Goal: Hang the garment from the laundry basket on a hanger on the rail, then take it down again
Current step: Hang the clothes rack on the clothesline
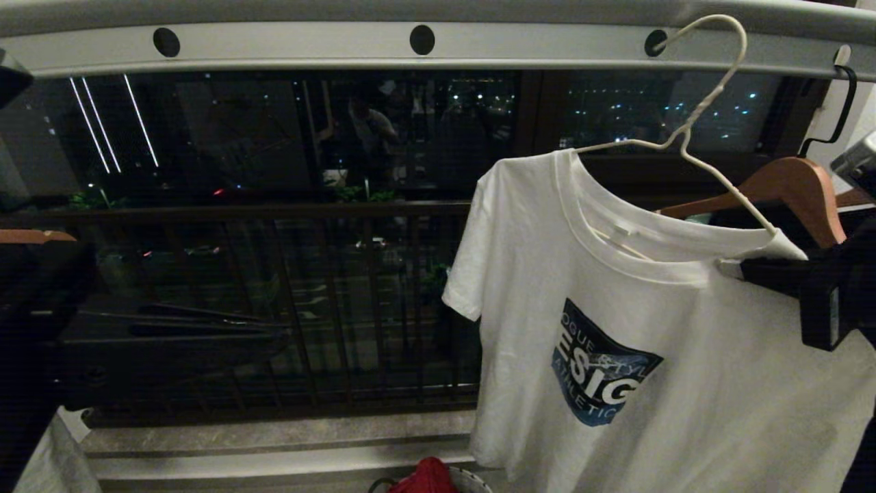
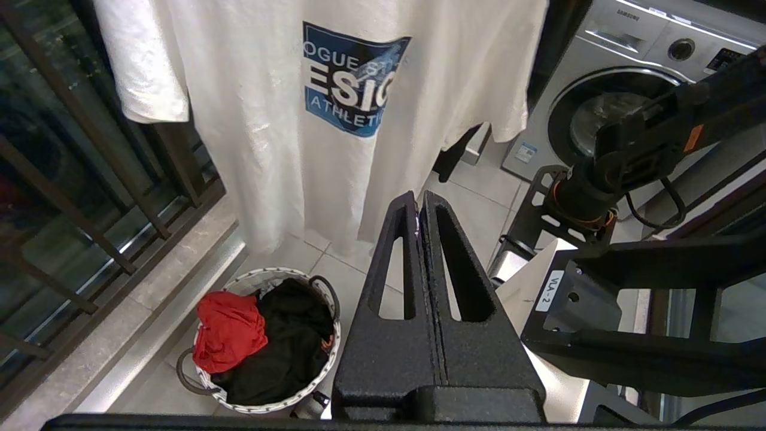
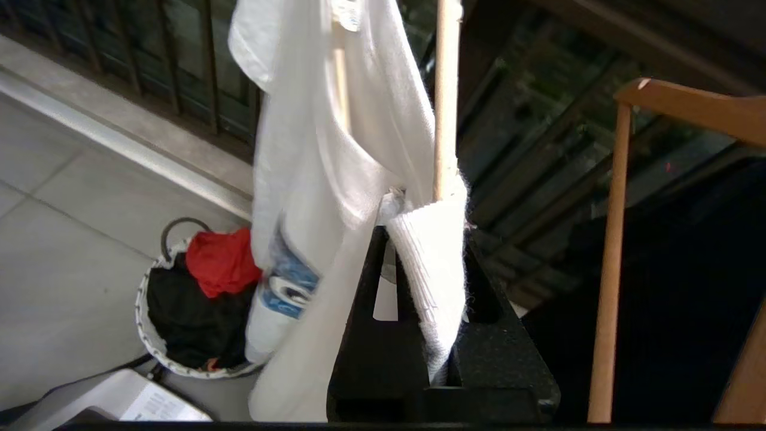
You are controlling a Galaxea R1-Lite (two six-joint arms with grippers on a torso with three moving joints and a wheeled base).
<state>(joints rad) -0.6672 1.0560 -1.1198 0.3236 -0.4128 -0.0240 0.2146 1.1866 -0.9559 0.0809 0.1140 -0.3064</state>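
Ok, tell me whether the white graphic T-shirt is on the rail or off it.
Off: the white graphic T-shirt hangs from the thin white wire hanger, not hooked in the pale grey rail.

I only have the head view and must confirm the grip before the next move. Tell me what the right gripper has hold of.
Observer: The right gripper is shut on the T-shirt's shoulder fabric, at the wire hanger's arm end.
Operator: Report the left gripper.
Observer: The left gripper is shut and empty, short of the shirt's hem.
Operator: Describe the basket.
Observer: The laundry basket sits on the floor holding a black garment and a red cloth.
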